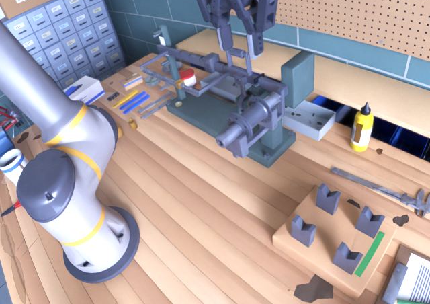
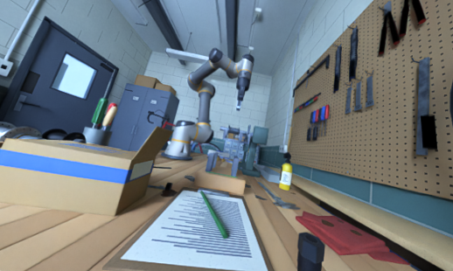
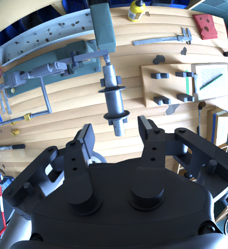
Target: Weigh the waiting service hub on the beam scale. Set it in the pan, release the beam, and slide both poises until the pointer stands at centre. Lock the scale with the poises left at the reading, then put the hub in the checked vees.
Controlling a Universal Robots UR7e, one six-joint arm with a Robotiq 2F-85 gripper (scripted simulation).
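My gripper (image 1: 239, 43) (image 3: 115, 130) (image 2: 238, 106) hangs high above the beam scale (image 1: 222, 85) (image 3: 59, 65), well clear of it. The grey service hub (image 1: 251, 115) (image 3: 113, 102) lies on its side in the scale's pan cradle at the near end of the scale. The beam (image 1: 194, 59) with its poises runs left toward the green pointer post (image 1: 170, 56). Four grey vee blocks (image 1: 333, 221) (image 3: 172, 87) stand on a wooden board to the right, a green strip (image 1: 370, 254) along its edge. The gripper is open and holds nothing.
A grey tray (image 1: 307, 118) sits behind the scale beside a teal block (image 1: 298, 78). A yellow glue bottle (image 1: 362, 129), calipers (image 1: 378, 189), a red-capped jar (image 1: 187, 76) and small tools (image 1: 135, 101) lie on the bench. The arm's base (image 1: 90, 231) stands near left.
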